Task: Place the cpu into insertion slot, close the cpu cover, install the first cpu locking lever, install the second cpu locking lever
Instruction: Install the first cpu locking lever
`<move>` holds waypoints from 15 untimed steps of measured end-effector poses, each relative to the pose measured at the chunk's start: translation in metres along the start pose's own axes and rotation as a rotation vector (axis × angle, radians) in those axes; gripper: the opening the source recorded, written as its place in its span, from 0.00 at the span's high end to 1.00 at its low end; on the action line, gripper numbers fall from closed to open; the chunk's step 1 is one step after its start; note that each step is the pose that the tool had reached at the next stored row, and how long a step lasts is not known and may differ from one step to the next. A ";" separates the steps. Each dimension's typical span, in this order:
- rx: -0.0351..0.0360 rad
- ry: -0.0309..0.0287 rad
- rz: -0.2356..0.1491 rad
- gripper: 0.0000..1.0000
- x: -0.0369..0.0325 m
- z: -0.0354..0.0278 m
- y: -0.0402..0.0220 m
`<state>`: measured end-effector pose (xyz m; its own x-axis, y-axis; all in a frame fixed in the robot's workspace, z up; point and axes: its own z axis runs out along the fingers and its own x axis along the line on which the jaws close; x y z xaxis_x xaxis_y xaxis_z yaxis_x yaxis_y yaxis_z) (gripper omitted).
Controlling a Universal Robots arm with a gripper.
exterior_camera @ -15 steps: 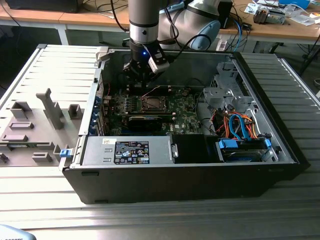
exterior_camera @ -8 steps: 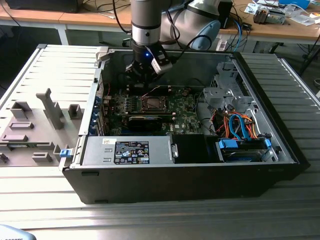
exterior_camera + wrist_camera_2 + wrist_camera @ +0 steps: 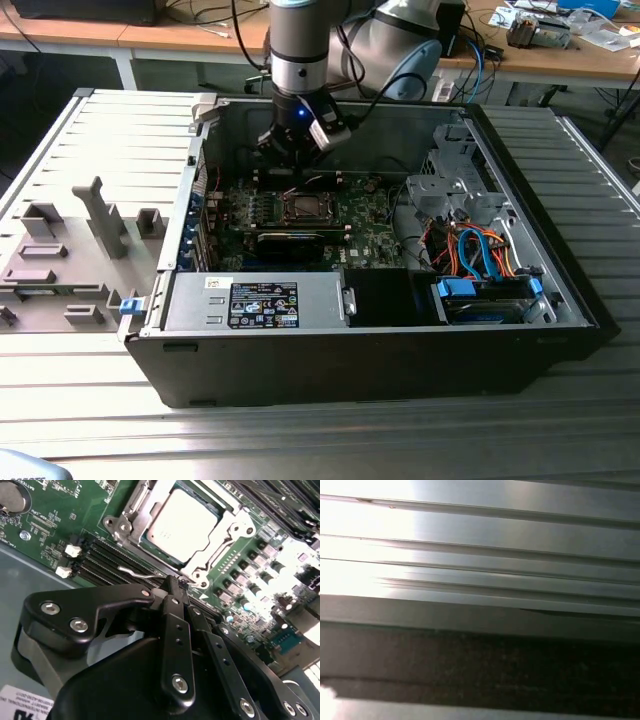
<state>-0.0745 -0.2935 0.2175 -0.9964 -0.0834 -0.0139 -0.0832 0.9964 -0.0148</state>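
The cpu [image 3: 182, 525] is seated in the insertion slot [image 3: 131, 517], just beyond the gripper [image 3: 175, 582], whose fingers are pressed together, holding nothing.

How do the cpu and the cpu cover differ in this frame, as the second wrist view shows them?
The cpu is a solid, pale silver-grey square with a smooth plain face; the cpu cover is an open metal frame with cut-outs and screw holes. The cpu sits in the middle of the insertion slot; the cpu cover runs around its edges. Both are metallic grey, lie flat and are tilted alike.
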 end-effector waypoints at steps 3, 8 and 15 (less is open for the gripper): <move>0.0000 -0.0001 -0.003 0.89 -0.0033 0.0026 0.0000; -0.0001 -0.0001 -0.007 0.89 -0.0095 0.0080 -0.0004; 0.0000 -0.0001 -0.009 0.89 -0.0159 0.0138 -0.0009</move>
<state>-0.0583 -0.2933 0.2040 -0.9957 -0.0921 -0.0139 -0.0919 0.9957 -0.0149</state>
